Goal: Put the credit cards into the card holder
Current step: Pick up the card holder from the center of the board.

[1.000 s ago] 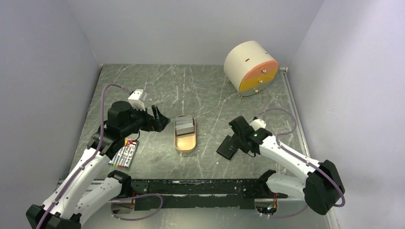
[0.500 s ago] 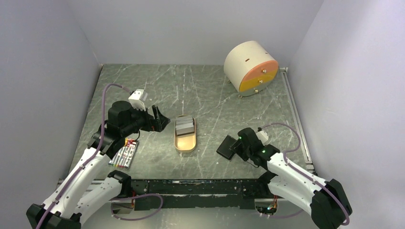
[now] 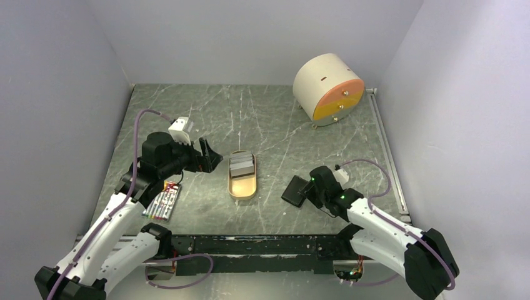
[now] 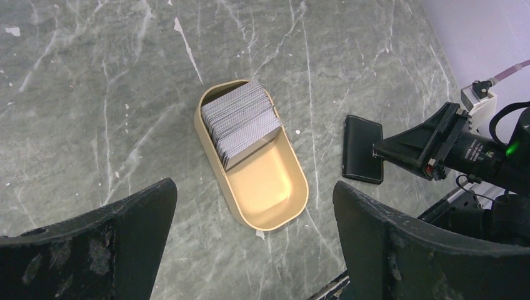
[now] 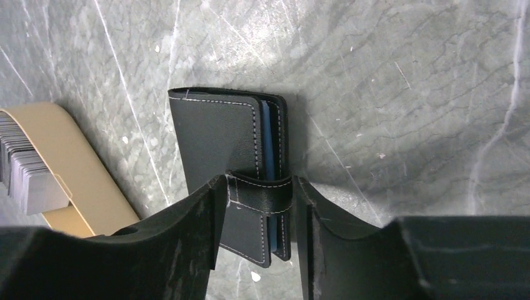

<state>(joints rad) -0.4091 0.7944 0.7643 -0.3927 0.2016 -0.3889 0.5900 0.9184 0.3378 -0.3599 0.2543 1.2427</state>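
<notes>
Nothing filed: cards (image 4: 240,122) sit in the tray (image 4: 269,181), wallet (image 5: 215,134) closed; my right gripper (image 5: 259,200) pinches its tab (image 5: 259,187), left gripper (image 4: 253,200) gapes empty.

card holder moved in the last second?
Yes, slightly: the card holder shifted left, toward the tan tray, gripped by the right tool.

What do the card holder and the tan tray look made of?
The card holder: likely black leather or faux leather, matte, with white edge stitching. The tray: probably plastic or coated metal; its smooth tan floor shows a soft sheen.
</notes>
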